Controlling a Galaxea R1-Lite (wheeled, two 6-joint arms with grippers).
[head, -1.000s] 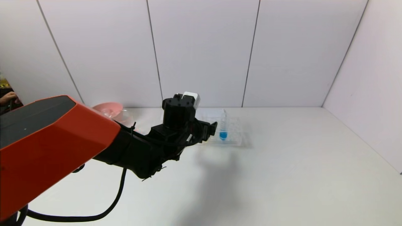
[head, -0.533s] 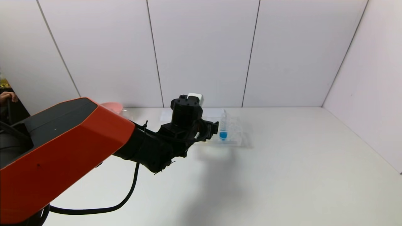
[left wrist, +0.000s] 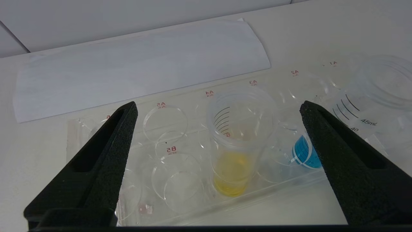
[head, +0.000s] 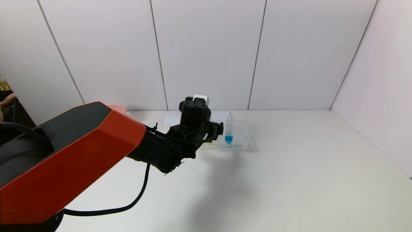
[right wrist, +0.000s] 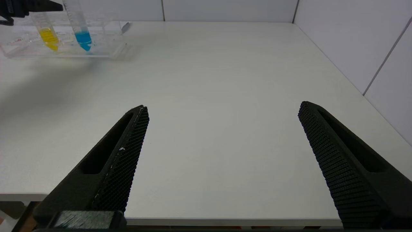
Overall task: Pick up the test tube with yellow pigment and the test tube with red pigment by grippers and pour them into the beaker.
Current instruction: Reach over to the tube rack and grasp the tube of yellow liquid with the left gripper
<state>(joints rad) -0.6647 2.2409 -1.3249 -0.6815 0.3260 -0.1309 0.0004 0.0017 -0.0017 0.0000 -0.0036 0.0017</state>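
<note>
Above the clear tube rack (left wrist: pixel 190 206) my left gripper (left wrist: pixel 217 111) hovers with fingers spread wide, the test tube with yellow pigment (left wrist: pixel 233 154) standing upright in the rack between them, untouched. Just beside it stands a blue-tipped tube (left wrist: pixel 305 151). My right gripper (right wrist: pixel 222 111) hangs open at the table's (right wrist: pixel 225 80) near edge, well apart.

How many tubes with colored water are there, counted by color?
Yellow: 1, the clear test tube with yellow liquid standing in the clear plastic rack, between the open fingers of the left gripper
Blue: 1, the clear tube with blue liquid in the same rack
Red: 0 in view
Total: 2
</note>
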